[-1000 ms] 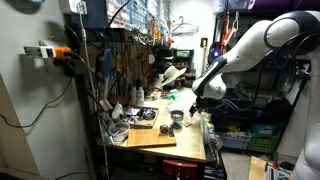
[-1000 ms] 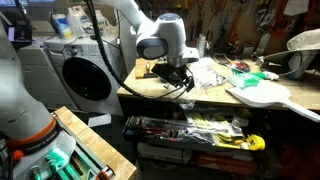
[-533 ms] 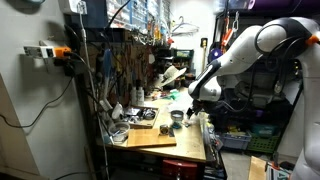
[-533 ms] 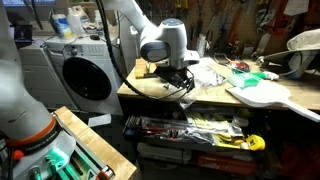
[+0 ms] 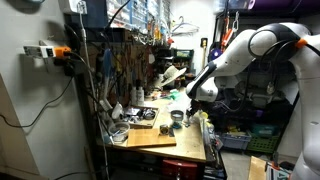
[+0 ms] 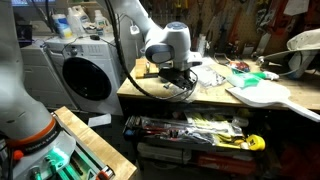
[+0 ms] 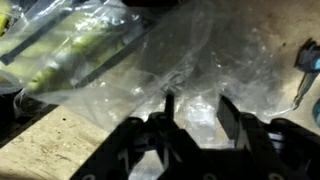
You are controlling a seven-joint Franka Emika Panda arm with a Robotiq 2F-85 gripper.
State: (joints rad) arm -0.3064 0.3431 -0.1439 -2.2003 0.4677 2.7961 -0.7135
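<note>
In the wrist view my gripper [image 7: 195,97] hangs just over a crumpled clear plastic bag [image 7: 200,50] on a wooden bench [image 7: 50,150]. The two dark fingers stand apart, partly closed in, with a fold of the plastic between them. Green and yellow packets [image 7: 70,55] show through the bag at the upper left. In both exterior views the gripper [image 5: 197,100] [image 6: 178,80] is low over the cluttered bench, at the near end of the plastic heap [image 6: 207,72].
A white washing machine [image 6: 85,75] stands beside the bench. A pale paddle-shaped board [image 6: 262,95] overhangs the bench edge. A wooden board [image 5: 150,135] and a small bowl [image 5: 177,116] lie on the bench. Tools fill the lower shelf [image 6: 190,130]. A blue-handled tool [image 7: 307,60] lies nearby.
The arm has shifted a little along the bench and lowered onto the plastic. The fingers have drawn closer together than before.
</note>
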